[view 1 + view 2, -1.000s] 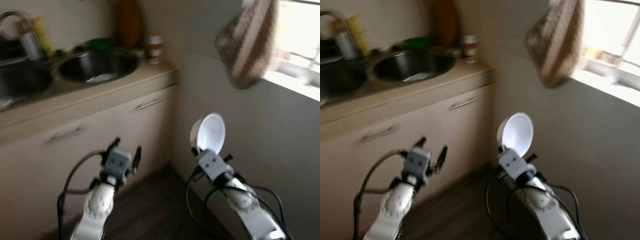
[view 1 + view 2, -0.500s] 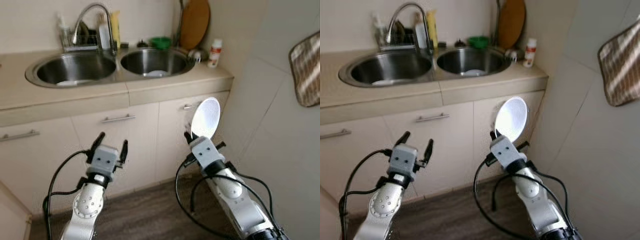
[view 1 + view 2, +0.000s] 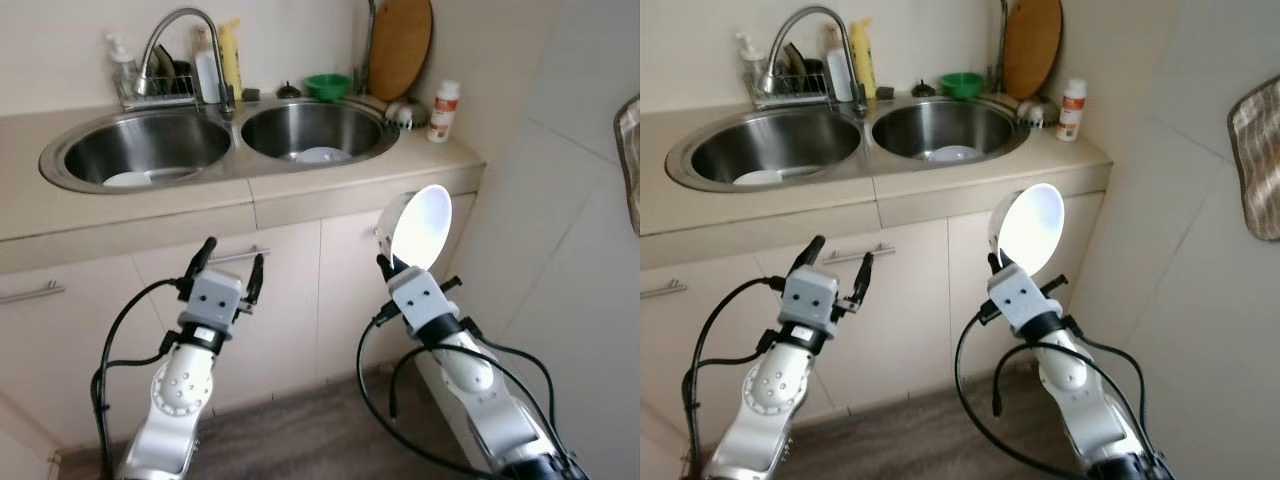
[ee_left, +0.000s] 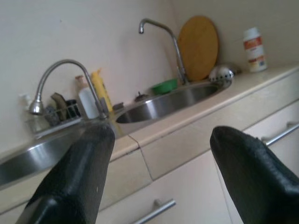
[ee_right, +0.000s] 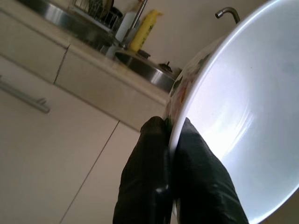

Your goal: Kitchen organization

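White bowl [image 3: 420,226] higher now, rim between right fingers [image 5: 154,154].

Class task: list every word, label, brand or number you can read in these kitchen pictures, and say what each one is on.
None can be read.
White bottle with an orange label, at the counter's right end: print too blurred.
Yellow bottle behind the tap: no readable text.
Bowl in the right gripper: a pattern, no words.

Two sinks [image 3: 140,150] sit in the counter [image 3: 330,180]; bottle [image 3: 443,110] at right end, possibly dishes inside both.
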`<state>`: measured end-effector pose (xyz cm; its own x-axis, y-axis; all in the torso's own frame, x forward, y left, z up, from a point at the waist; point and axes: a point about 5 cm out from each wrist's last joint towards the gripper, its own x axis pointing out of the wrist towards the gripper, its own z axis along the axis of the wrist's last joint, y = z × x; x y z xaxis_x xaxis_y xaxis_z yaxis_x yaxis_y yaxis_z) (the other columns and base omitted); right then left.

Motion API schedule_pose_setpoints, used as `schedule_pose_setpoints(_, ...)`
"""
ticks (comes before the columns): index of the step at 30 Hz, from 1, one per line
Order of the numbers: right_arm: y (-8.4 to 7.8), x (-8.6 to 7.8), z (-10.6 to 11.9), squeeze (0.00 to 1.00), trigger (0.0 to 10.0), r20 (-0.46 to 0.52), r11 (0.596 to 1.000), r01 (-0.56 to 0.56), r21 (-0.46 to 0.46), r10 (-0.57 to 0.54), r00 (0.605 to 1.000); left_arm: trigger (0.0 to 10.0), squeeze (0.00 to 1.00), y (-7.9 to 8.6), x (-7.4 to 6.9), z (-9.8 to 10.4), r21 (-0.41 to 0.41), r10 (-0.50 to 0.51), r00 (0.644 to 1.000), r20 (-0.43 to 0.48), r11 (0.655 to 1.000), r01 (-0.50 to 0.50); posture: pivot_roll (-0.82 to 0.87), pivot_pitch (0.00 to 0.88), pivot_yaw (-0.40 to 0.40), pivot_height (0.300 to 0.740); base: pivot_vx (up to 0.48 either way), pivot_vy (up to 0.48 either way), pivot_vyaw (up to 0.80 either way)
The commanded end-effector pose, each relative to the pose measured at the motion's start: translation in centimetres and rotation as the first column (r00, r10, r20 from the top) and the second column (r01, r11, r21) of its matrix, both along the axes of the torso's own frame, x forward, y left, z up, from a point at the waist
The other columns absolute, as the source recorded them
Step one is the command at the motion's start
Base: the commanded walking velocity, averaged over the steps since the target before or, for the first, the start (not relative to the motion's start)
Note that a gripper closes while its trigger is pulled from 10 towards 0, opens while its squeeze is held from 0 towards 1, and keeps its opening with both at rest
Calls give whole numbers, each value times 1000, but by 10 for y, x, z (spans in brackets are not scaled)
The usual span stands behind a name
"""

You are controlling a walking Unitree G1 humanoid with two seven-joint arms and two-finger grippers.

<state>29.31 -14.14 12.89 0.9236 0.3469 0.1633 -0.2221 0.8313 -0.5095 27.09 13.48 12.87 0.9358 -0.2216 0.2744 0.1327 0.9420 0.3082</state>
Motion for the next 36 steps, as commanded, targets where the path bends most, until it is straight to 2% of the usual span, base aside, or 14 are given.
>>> schedule_pose_setpoints(1,9,3,13,0,0,54,999,-33,25,31,998,10000,0,11,1,5,24,28,999,20,999,-29,14,0,-24,740,379,0,800)
schedule_pose_setpoints(4,7,7,16,0,0,63,999,-30,27,28,998,10000,0,11,2,7,26,29,999,29,999,-30,15,0,-23,740,377,0,706)
schedule_pose_setpoints(11,1,21,36,0,0,110,998,-14,58,7,994,10000,0,11,5,13,18,37,998,56,999,-38,20,0,-27,740,379,0,0)
schedule_pose_setpoints(18,7,27,48,0,0,152,998,-34,57,25,988,10000,0,12,6,20,12,50,995,86,999,-51,25,0,-28,740,379,0,0)
schedule_pose_setpoints(24,11,29,51,0,0,168,998,-52,46,44,985,10000,0,16,8,30,1,72,989,129,997,-73,28,0,-28,740,359,0,533)
schedule_pose_setpoints(29,13,33,54,0,0,165,997,-54,64,43,985,10000,0,17,10,31,3,82,988,131,997,-83,34,0,-31,740,377,0,784)
schedule_pose_setpoints(36,15,38,55,0,0,150,996,-71,62,61,987,10000,0,15,10,30,1,76,989,128,997,-77,33,0,-32,740,379,0,57)
